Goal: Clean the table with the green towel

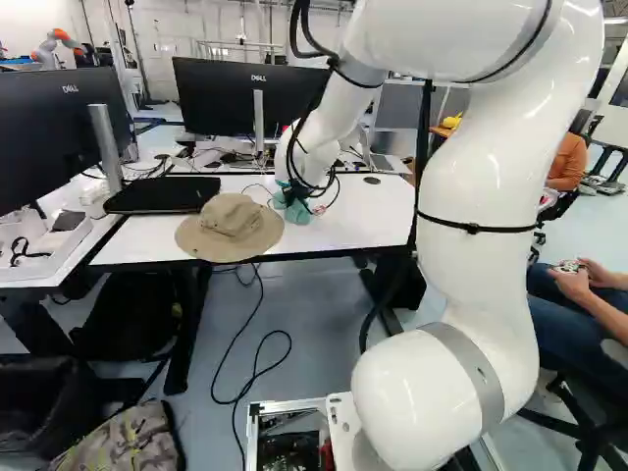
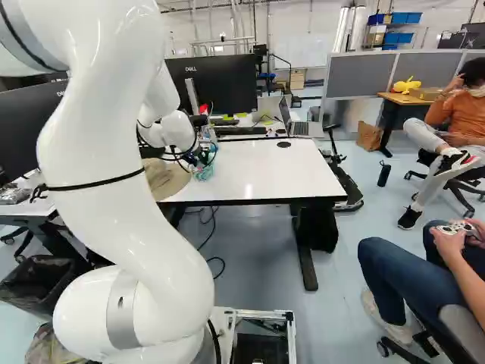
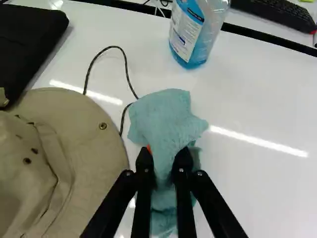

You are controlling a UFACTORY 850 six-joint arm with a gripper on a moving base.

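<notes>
Over the white table (image 1: 343, 224), my gripper (image 1: 302, 192) points down beside the hat in the left base view. The wrist view shows the gripper (image 3: 164, 157) with both fingers pressing the green towel (image 3: 161, 116) from two sides. The teal cloth is bunched, spreading out ahead of the fingertips and hanging below them against the white tabletop (image 3: 262, 109). In the right base view the towel (image 2: 203, 172) is a small patch under the gripper. Whether all of its underside touches the table is hidden.
A tan bucket hat (image 3: 64, 144) lies right beside the gripper. Ahead stands a bottle of blue liquid (image 3: 190, 42), with a thin black cable (image 3: 125, 69) nearer. Beyond the hat is a black case (image 1: 162, 194); monitors (image 1: 240, 96) stand behind. A seated person (image 2: 402, 280) is right of the base.
</notes>
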